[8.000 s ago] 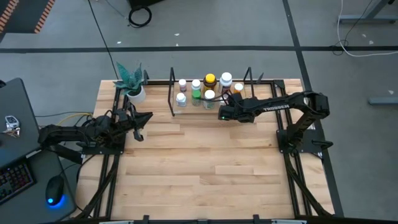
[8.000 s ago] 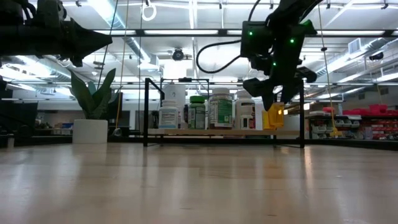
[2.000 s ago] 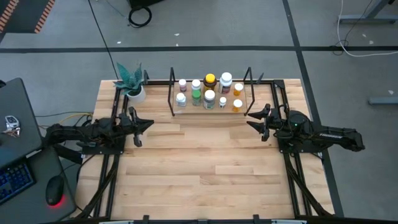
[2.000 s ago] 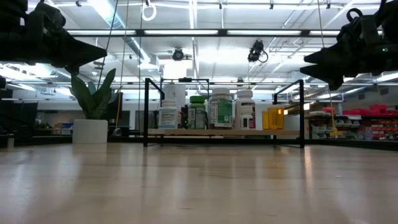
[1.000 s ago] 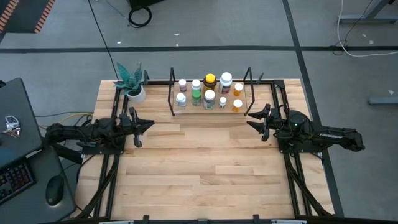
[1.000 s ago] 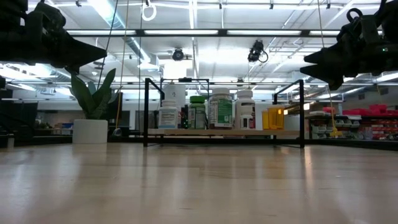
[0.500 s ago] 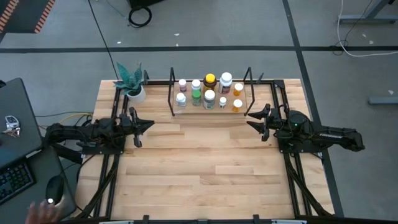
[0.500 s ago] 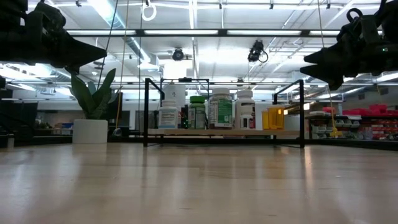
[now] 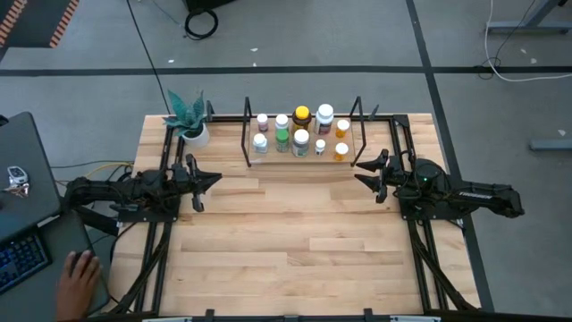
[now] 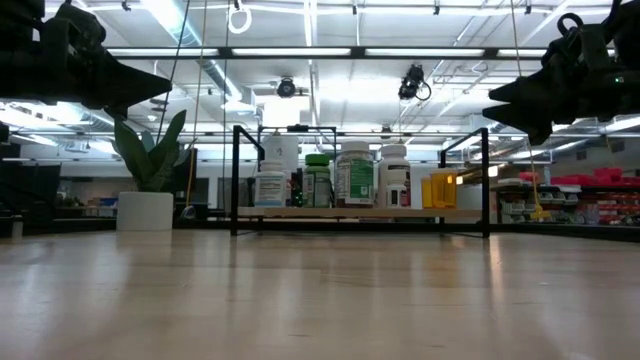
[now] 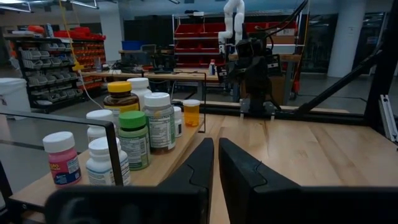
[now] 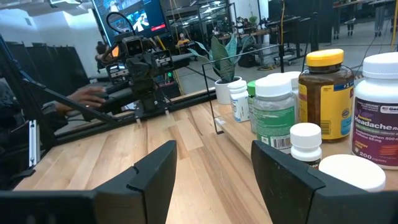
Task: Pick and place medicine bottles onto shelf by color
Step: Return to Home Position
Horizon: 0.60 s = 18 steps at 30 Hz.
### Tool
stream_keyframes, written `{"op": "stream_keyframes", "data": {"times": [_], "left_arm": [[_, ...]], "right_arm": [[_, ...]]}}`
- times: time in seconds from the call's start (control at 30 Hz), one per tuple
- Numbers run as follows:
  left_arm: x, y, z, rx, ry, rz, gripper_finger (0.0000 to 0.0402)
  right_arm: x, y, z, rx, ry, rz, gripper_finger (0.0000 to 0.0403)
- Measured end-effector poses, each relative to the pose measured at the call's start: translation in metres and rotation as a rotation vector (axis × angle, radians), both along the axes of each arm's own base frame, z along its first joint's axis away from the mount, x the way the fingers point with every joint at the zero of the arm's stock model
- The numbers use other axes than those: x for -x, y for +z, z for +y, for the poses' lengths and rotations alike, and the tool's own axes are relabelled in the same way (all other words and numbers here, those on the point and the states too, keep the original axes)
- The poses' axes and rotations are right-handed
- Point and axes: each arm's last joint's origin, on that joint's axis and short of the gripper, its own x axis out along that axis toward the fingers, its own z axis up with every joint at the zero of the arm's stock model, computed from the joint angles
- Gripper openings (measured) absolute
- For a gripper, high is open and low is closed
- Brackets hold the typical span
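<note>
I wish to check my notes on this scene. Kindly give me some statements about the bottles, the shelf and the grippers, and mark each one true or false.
1. All the bottles stand on the shelf. True.
2. The right gripper holds one of them. False: it is open and empty, beside the shelf's right end.
3. The green bottle lies on its side. False: it stands upright.
4. The plant pot stands off the shelf, beside its left end. True.
5. The left gripper grips the pot. False: it holds nothing and is apart from the pot.
</note>
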Motion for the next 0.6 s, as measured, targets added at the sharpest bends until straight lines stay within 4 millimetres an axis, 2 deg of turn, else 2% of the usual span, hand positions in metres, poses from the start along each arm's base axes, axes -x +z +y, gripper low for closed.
{"op": "stream_keyframes", "data": {"times": [0.37, 0.6], "left_arm": [[0.0000, 0.0000, 0.0000, 0.000, 0.000, 0.000, 0.0040], [0.0000, 0.0000, 0.0000, 0.000, 0.000, 0.000, 0.0033]], "right_arm": [[0.0000, 0.0000, 0.0000, 0.000, 0.000, 0.000, 0.0215], [0.0000, 0.0000, 0.0000, 0.000, 0.000, 0.000, 0.0215]]}}
